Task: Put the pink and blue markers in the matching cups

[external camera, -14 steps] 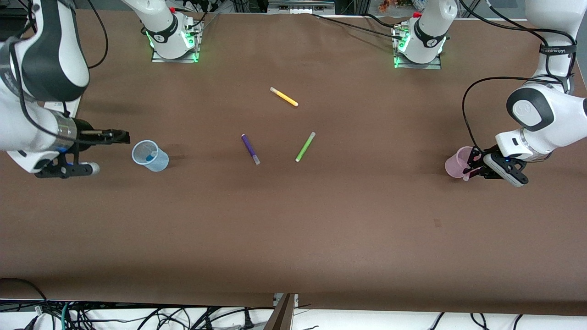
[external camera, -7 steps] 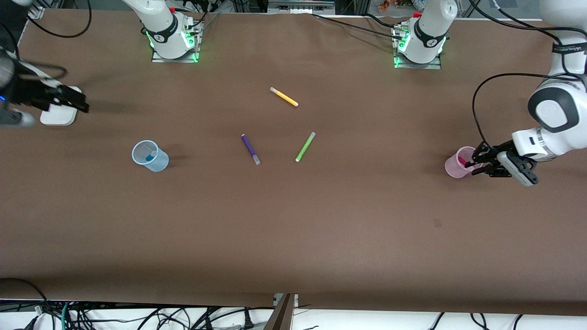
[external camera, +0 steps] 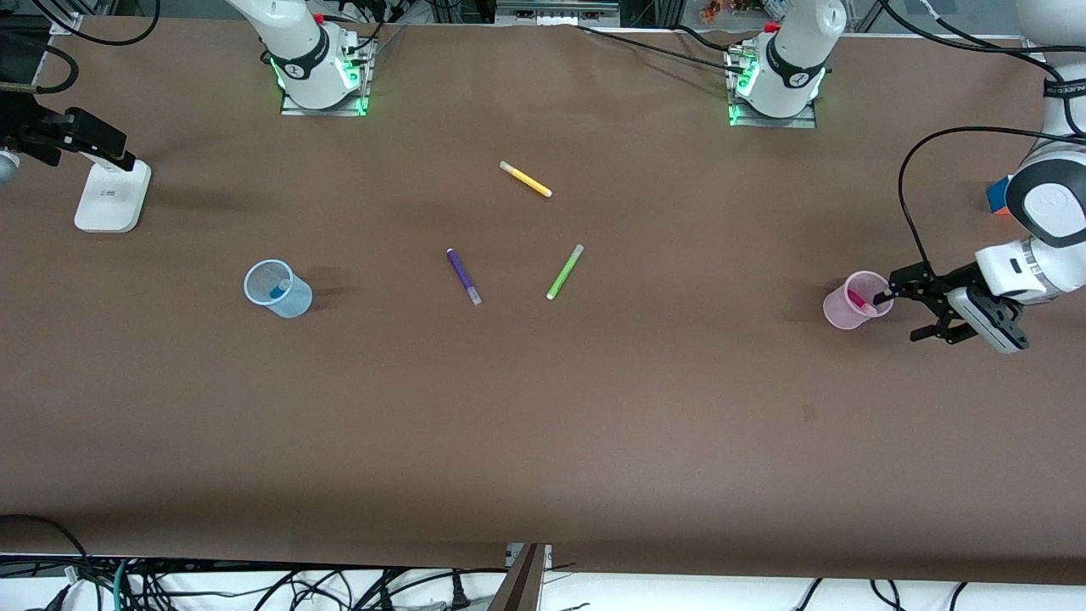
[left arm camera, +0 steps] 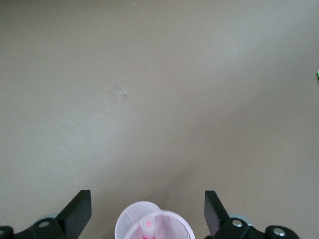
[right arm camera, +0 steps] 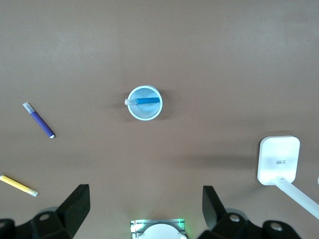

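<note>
The pale blue cup (external camera: 277,288) stands toward the right arm's end of the table with the blue marker (external camera: 277,292) leaning inside it. The right wrist view shows the cup (right arm camera: 145,103) and the marker (right arm camera: 145,100) from high above. The pale pink cup (external camera: 857,299) stands toward the left arm's end with the pink marker (external camera: 856,299) inside. My left gripper (external camera: 904,316) is open and empty just beside the pink cup; the left wrist view shows the cup (left arm camera: 172,230) and the marker (left arm camera: 148,226) between its open jaws (left arm camera: 147,211). My right gripper (external camera: 110,148) is open and empty, raised over a white device.
A purple marker (external camera: 463,276), a lime-green marker (external camera: 564,271) and a yellow marker (external camera: 525,179) lie mid-table. A white device (external camera: 110,197) sits at the right arm's end of the table. A small orange-and-blue block (external camera: 999,195) sits at the left arm's end.
My right gripper has pulled away from the blue cup and risen toward the table's end. My left gripper has opened and backed off from the pink cup, leaving the pink marker inside.
</note>
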Robot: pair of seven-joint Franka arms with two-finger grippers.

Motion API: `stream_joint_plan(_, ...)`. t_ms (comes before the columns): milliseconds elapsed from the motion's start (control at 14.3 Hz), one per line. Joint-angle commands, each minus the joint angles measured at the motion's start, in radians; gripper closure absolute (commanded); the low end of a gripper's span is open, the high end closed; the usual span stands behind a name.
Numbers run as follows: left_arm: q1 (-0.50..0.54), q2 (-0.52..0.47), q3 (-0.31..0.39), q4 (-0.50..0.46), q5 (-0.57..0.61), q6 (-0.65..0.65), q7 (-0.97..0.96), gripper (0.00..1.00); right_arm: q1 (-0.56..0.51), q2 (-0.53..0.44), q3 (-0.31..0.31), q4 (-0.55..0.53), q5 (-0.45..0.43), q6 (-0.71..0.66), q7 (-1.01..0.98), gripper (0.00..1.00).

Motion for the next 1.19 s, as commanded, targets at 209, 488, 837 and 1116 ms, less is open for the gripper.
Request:
stream_joint_plan(209,-0.023,0.173,0.001,0.381,0.123,-0.213,-0.356,0.00,-0.001,0.046,0.002,0.079,-0.007,-0.074,-0.001,0.00)
stream_joint_plan(488,-0.067,0.141,-0.007,0.495,0.258,-0.441,-0.664,0.00,-0.002,0.051,0.002,0.079,-0.007,-0.074,0.003,0.00)
stream_joint_plan(837,-0.147,-0.037,-0.107,0.517,0.545,-0.607,-1.057,0.00,-0.002,0.051,0.002,0.079,-0.012,-0.077,-0.046,0.00)
stream_joint_plan(1116,0.017,-0.261,-0.336,0.330,0.680,-0.572,-1.202,0.00,-0.004,0.051,-0.006,0.079,-0.009,-0.079,-0.046,0.00)
